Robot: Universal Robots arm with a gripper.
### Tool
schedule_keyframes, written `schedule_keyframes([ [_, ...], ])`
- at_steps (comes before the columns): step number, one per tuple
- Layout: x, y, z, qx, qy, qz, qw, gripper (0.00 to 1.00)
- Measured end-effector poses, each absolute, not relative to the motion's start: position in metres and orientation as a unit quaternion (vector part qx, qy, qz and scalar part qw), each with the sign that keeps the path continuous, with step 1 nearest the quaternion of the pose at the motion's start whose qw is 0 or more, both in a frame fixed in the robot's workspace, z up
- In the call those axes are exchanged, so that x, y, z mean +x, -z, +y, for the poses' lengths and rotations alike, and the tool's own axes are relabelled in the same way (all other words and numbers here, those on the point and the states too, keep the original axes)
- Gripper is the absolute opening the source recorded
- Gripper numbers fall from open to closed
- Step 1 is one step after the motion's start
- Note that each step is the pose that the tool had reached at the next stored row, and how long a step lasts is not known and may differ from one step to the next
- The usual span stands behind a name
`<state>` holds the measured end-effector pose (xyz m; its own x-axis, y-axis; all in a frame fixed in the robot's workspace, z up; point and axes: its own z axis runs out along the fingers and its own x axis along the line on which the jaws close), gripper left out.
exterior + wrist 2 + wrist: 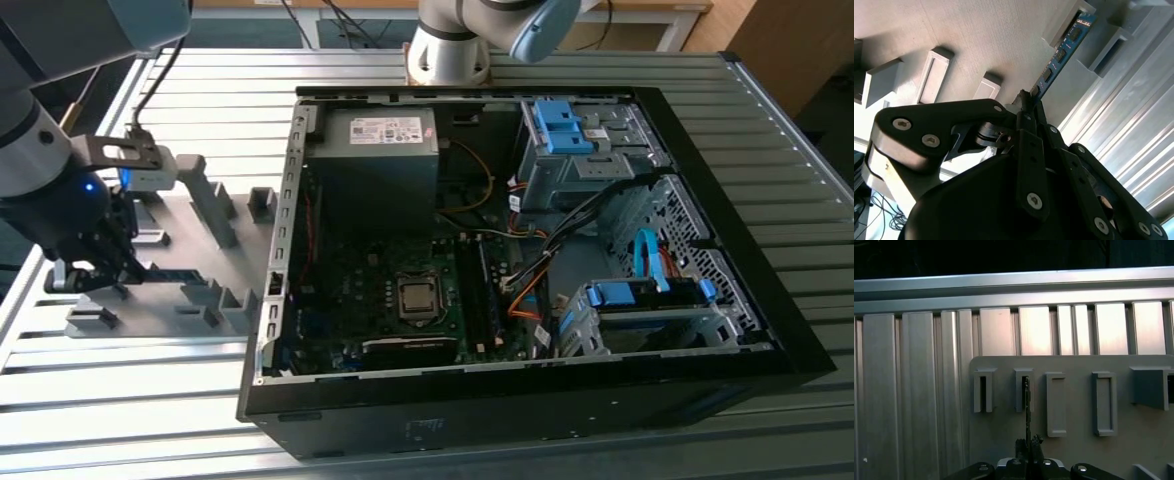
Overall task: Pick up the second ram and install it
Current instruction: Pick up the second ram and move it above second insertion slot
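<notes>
In the exterior view, the dark robot gripper (104, 278) is standing low over the flat grey plastic holder plate (247, 240) with its upright slotted blocks, on the exterior view's left of the open black desktop computer case (534, 420). In the second wrist view, the second ram (1064, 45), a thin, dark circuit-board stick with black chips and a blue edge, is running from the gripper (1026, 100) to a grey slotted holder block (1061, 22). The claw is clenched on the near end of the stick, and the far end appears to be sitting in the slot. In the first wrist view, the second ram (1027, 410) is showing edge-on as a thin line between the gripper (1028, 444) and a grey slotted block (1019, 390). For a clean extraction, the stick should be drawn straight along the slot, without twisting or side load, because a thin board will likely bind or flex if it is tilted.
</notes>
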<state>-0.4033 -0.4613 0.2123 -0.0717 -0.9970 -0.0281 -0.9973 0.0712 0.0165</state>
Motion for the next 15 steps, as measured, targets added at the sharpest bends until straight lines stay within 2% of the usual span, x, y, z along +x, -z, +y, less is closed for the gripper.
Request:
schedule_keyframes([
  [15, -0.4033, -0.2183, -0.4613, -0.681, -0.016, 0.732, 0.005, 0.14],
])
